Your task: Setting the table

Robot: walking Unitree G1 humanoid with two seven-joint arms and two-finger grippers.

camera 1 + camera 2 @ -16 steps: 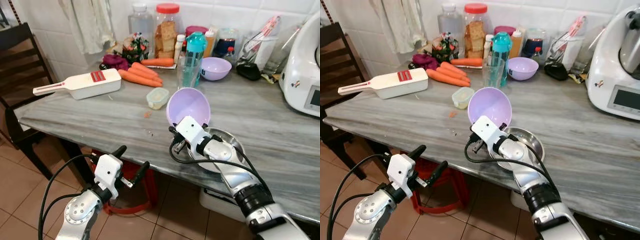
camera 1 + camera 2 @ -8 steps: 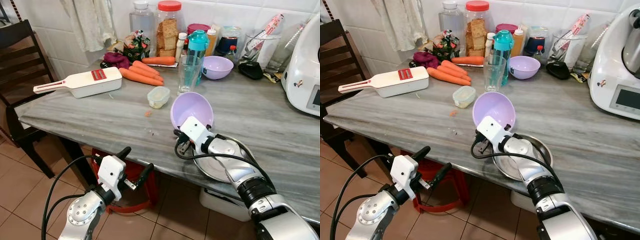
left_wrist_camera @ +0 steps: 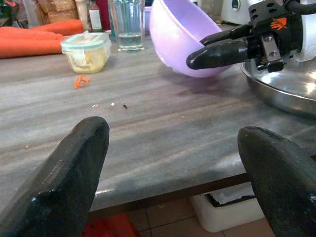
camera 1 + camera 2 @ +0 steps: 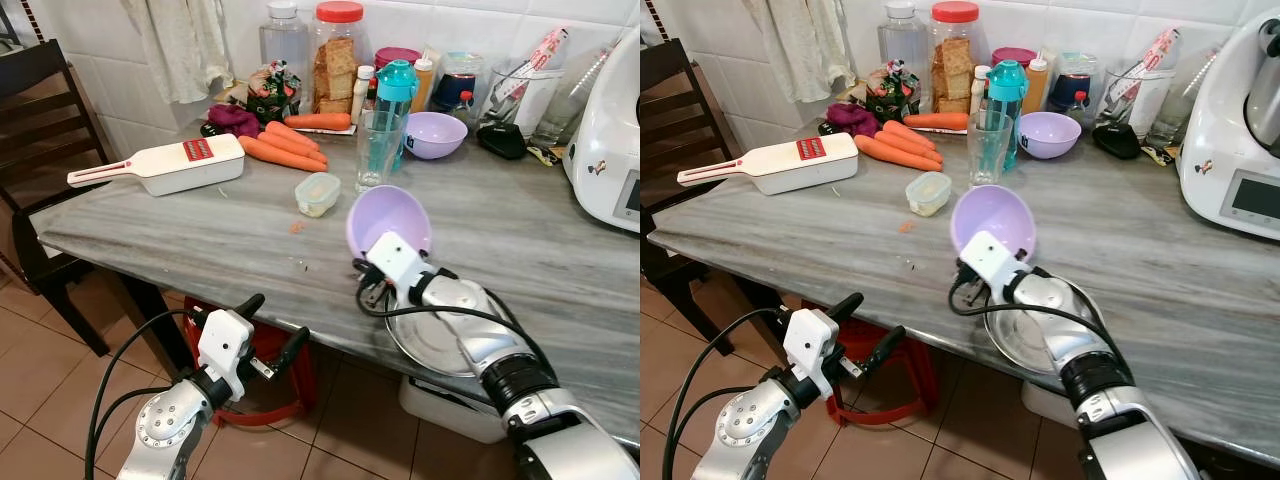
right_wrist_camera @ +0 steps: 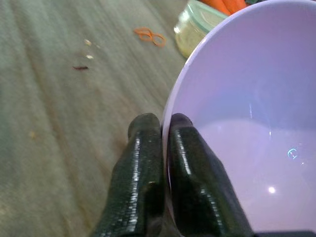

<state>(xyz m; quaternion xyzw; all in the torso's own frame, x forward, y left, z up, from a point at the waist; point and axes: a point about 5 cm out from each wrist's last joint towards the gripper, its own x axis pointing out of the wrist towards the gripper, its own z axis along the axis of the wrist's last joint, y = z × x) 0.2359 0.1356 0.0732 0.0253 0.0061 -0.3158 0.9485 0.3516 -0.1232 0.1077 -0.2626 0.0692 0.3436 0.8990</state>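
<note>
A grey marble-patterned kitchen table (image 4: 200,225) runs across the frame before a white tiled wall; at centre the right gripper (image 5: 157,129) has its two black fingers (image 5: 190,163) pinched together on the rim of a tilted lilac plastic bowl (image 4: 389,218), one finger inside and one outside, so the bowl leans open toward the camera and looks empty; just behind the wrist, lower right of centre, a shallow round steel dish (image 4: 440,335) lies flat at the table's near edge, also empty as far as can be seen; the left gripper (image 4: 266,334), lower left and below the table edge, has its fingers spread wide on nothing; further out, a small lidded clear tub (image 4: 316,193) with pale contents sits centre-left, a clear drinking glass (image 4: 375,148) behind it looks nearly empty, and a second lilac bowl (image 4: 435,134) rests upper right of centre; judging by this, the setting is barely begun, with one bowl in hand not yet put down and no places laid.
</note>
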